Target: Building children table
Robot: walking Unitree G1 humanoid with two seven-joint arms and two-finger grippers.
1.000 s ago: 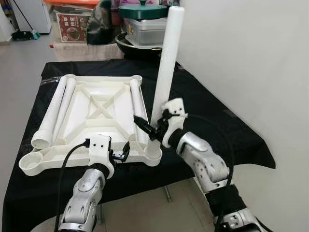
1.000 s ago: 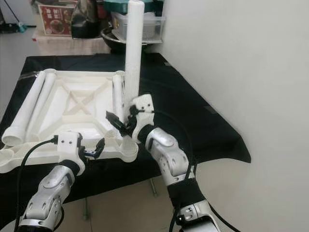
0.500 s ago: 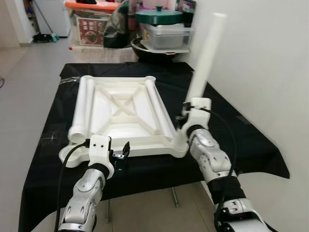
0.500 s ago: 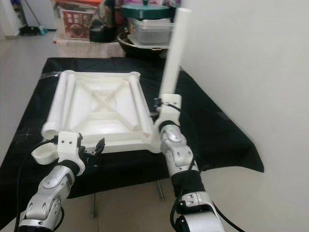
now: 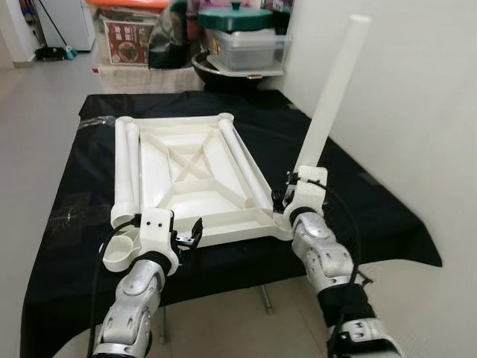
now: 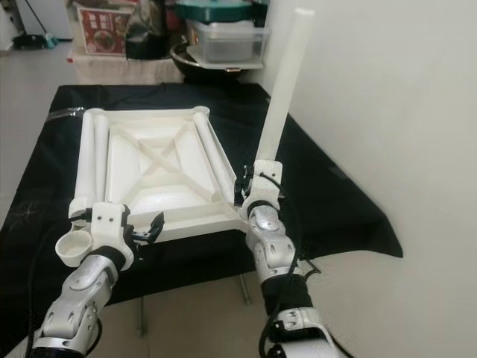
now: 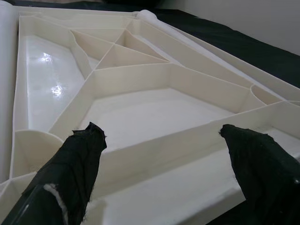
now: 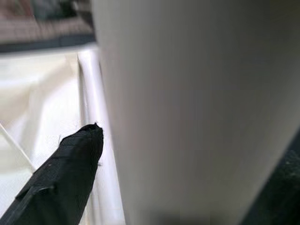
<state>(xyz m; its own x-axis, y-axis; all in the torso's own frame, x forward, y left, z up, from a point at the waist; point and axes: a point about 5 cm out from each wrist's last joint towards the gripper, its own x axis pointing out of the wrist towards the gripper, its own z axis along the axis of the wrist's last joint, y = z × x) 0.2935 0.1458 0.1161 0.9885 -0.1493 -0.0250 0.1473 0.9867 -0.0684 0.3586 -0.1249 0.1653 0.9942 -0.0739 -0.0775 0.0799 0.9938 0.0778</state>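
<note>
An upside-down white plastic tabletop (image 5: pixel 223 233) lies on a black-covered table (image 5: pixel 358 201). Two white tube legs (image 5: pixel 124 168) rest along its left side and one leg (image 5: pixel 243 164) lies along its right side. My right gripper (image 5: pixel 289 198) is open around a fourth leg (image 5: pixel 332 97). This leg stands up and leans to the right, with its lower end at the tabletop's near right corner. In the right wrist view that leg (image 8: pixel 197 108) sits between the fingers (image 8: pixel 61 183). My left gripper (image 5: pixel 190 235) is open, just short of the tabletop's front rim (image 7: pixel 178 187).
A white wall (image 5: pixel 417 89) runs close along the right of the table. Behind the table stand a green-lidded pot (image 5: pixel 235 19) on a clear container, a dark pan and a red box (image 5: pixel 123 37). An empty round socket (image 5: pixel 119 253) sits at the tabletop's near left corner.
The head view has shifted. My right wrist has turned, and the standing leg now leans right with its foot at the near right corner. The left gripper stays open by the front rim.
</note>
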